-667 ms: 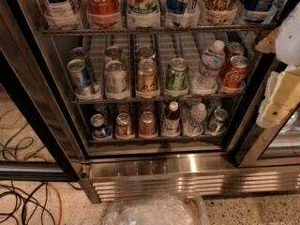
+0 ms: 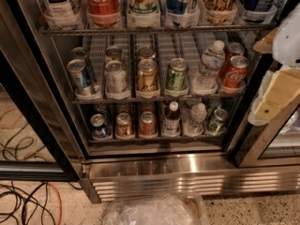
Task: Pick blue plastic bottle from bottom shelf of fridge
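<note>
A: What stood along the top, near twelve o'clock?
B: A row of cans, with a red Coca-Cola can (image 2: pixel 103 0) at eleven.
A: And around the centre?
B: A line of cans, nine to three: a blue can (image 2: pixel 80 77), a silver can (image 2: pixel 116 77), a gold can (image 2: pixel 147 75) and a green can (image 2: pixel 177 74). Then came a clear water bottle (image 2: pixel 208 68) and two red cans (image 2: pixel 234 72).
A: Lower down?
B: Tangled cables (image 2: pixel 23 205) lay on the speckled floor (image 2: pixel 262 211) at eight o'clock. Crinkled clear plastic (image 2: pixel 154 211) sat at six.
</note>
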Motion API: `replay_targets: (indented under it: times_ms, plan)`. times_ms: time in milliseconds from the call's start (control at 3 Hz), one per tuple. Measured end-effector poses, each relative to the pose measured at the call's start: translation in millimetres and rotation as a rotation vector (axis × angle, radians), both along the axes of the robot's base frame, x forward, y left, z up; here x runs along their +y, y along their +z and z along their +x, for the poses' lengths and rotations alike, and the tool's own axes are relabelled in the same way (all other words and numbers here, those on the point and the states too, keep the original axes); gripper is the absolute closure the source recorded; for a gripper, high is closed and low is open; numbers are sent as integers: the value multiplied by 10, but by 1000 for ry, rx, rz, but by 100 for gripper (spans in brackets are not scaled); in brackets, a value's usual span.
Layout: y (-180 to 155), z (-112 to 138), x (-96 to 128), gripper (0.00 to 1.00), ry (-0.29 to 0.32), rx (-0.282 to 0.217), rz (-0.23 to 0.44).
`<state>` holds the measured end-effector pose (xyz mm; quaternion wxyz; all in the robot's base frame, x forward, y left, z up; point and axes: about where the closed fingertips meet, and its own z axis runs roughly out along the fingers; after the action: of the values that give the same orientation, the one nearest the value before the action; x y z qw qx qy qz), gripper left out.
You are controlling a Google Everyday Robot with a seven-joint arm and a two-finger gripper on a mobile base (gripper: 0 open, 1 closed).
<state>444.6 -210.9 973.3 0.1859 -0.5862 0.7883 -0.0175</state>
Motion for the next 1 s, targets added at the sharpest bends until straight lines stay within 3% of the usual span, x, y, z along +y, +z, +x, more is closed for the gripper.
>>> replay_targets:
  times_ms: [667,1000]
  plan:
    - [-504,-158,366,0,-169,-16,356]
    - [-825,-324,749,0,-195,-33,502]
